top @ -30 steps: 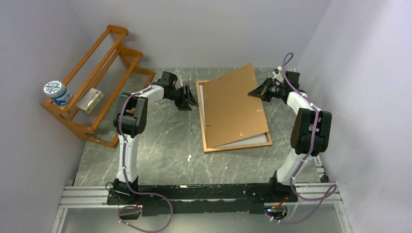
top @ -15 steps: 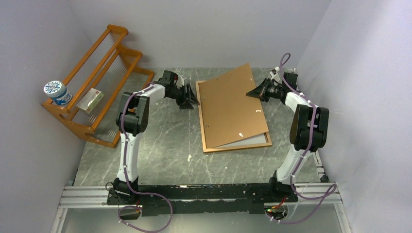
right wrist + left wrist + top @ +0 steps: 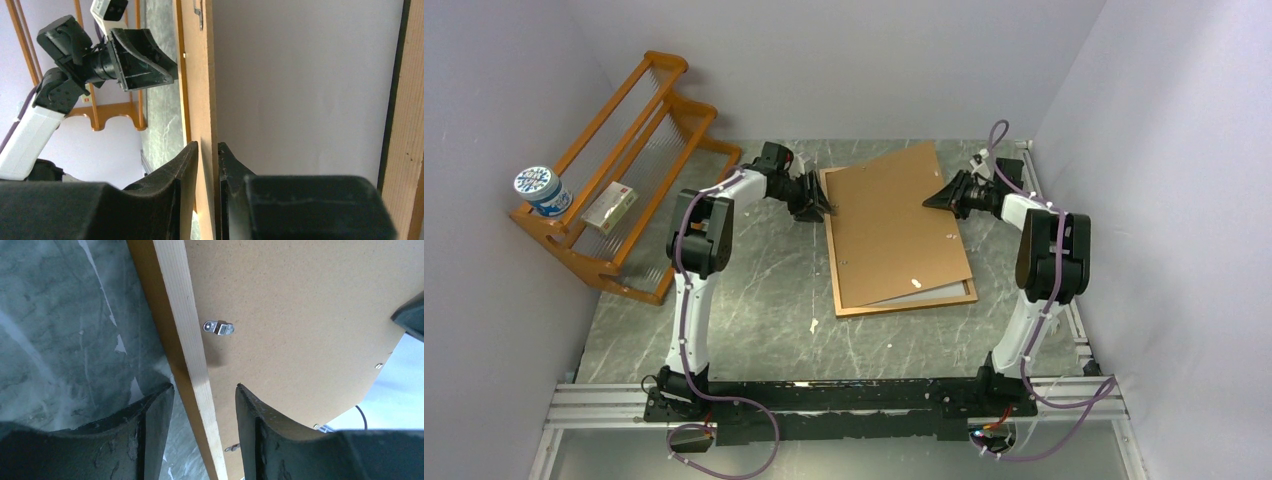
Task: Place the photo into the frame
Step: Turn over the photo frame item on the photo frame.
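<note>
The orange-brown frame (image 3: 904, 306) lies face down on the table. The plain brown backing board (image 3: 894, 220) lies askew over it, its right edge raised. My right gripper (image 3: 931, 200) is slightly open around that edge, which sits between its jaws in the right wrist view (image 3: 207, 145). My left gripper (image 3: 822, 205) is open, and its jaws straddle the frame's left rail (image 3: 185, 315) without squeezing it. A pale sheet (image 3: 939, 289) shows under the board and fills the opening in the right wrist view (image 3: 300, 85). The photo's printed side is hidden.
An orange wooden rack (image 3: 624, 150) stands at the left wall and holds a blue-and-white can (image 3: 542, 190) and a small box (image 3: 611, 207). A metal turn clip (image 3: 219, 328) sits on the backing board. White flecks (image 3: 813, 325) lie on the table. Walls close in on both sides.
My right gripper has swung left and lowered the board's raised edge toward the frame. The frame has slid slightly left. My left gripper has closed in around the frame's left rail.
</note>
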You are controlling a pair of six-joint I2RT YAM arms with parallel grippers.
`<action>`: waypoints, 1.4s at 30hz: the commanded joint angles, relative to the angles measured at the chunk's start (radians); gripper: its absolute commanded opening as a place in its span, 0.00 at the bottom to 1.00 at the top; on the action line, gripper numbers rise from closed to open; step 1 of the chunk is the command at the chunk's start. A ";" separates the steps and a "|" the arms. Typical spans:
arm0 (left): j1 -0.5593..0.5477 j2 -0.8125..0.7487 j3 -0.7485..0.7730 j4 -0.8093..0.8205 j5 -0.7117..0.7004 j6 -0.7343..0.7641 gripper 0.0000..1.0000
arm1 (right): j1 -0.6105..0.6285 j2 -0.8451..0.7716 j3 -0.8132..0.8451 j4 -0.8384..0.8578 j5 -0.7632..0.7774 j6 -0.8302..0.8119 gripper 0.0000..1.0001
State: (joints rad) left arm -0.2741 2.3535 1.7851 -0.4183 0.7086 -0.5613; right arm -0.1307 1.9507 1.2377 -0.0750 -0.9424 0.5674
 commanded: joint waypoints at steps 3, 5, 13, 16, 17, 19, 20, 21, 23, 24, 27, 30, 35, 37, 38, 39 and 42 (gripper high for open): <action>0.054 -0.011 -0.003 -0.069 -0.136 0.062 0.53 | 0.065 -0.037 -0.085 0.143 0.038 0.124 0.24; 0.075 -0.030 -0.024 -0.068 -0.162 0.080 0.53 | 0.085 -0.061 -0.114 0.171 0.062 0.165 0.25; 0.152 -0.062 -0.046 -0.100 -0.158 0.134 0.52 | 0.223 -0.030 -0.065 0.131 0.130 0.195 0.28; 0.169 -0.083 -0.061 -0.111 -0.161 0.155 0.53 | 0.230 -0.021 -0.034 0.086 0.157 0.183 0.40; 0.173 -0.089 -0.062 -0.116 -0.160 0.161 0.53 | 0.229 -0.022 -0.024 0.056 0.164 0.173 0.46; 0.179 -0.103 -0.064 -0.126 -0.160 0.171 0.54 | 0.230 -0.025 -0.007 -0.001 0.178 0.150 0.57; 0.180 -0.108 -0.063 -0.133 -0.162 0.174 0.55 | 0.230 -0.028 0.004 -0.027 0.189 0.139 0.69; 0.182 -0.113 -0.063 -0.141 -0.165 0.178 0.56 | 0.230 -0.029 0.015 -0.052 0.198 0.129 0.77; 0.183 -0.125 -0.061 -0.155 -0.167 0.180 0.58 | 0.230 -0.028 0.041 -0.114 0.225 0.108 0.86; 0.185 -0.132 -0.062 -0.161 -0.168 0.182 0.59 | 0.230 -0.029 0.055 -0.149 0.242 0.089 0.90; 0.189 -0.156 -0.068 -0.173 -0.165 0.185 0.62 | 0.227 -0.033 0.112 -0.278 0.314 0.023 0.95; 0.194 -0.172 -0.075 -0.186 -0.148 0.186 0.65 | 0.217 -0.038 0.146 -0.405 0.427 -0.024 0.96; 0.197 -0.208 -0.126 -0.182 -0.116 0.184 0.68 | 0.199 -0.092 0.092 -0.443 0.559 -0.068 0.97; 0.197 -0.216 -0.155 -0.174 -0.099 0.181 0.68 | 0.200 -0.092 0.076 -0.442 0.562 -0.085 0.97; 0.197 -0.218 -0.167 -0.172 -0.092 0.181 0.68 | 0.201 -0.091 0.066 -0.440 0.566 -0.089 0.97; 0.197 -0.220 -0.180 -0.168 -0.086 0.178 0.68 | 0.202 -0.089 0.057 -0.434 0.571 -0.091 0.97; 0.197 -0.228 -0.224 -0.149 -0.066 0.164 0.67 | 0.210 -0.080 0.032 -0.416 0.567 -0.098 0.97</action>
State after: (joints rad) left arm -0.0776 2.1807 1.6062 -0.5812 0.5983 -0.4049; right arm 0.0681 1.9053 1.2976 -0.4820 -0.4141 0.5076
